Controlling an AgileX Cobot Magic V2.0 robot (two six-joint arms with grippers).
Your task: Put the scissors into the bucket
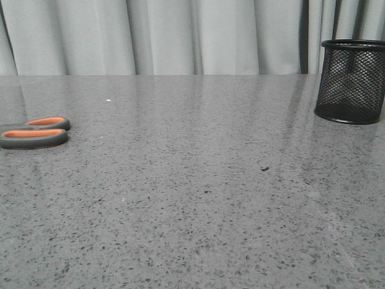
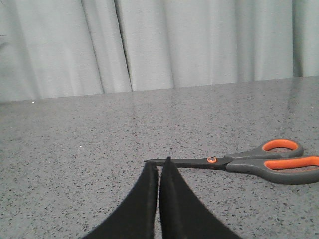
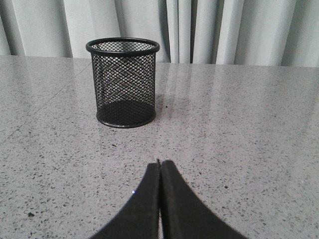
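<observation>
**Scissors near L arm, nothing picked up yet**

My left gripper (image 2: 158,167) has its fingers pressed together w/ nothing between them; right gripper (image 3: 160,167) same, empty. Scissors (image 1: 35,132) lie flat by the desk's (image 1: 192,198) left edge, blade tip just beyond my L fingertips, long axis running crosswise to my L gripper's line, handles off to one side. Bucket (image 1: 351,81) stands upright at the far right edge, ahead and to the left of my R gripper. L arm is clearly nearer the scissors, so I'd judge the pick is L's, w/ fingers opened first.
</observation>
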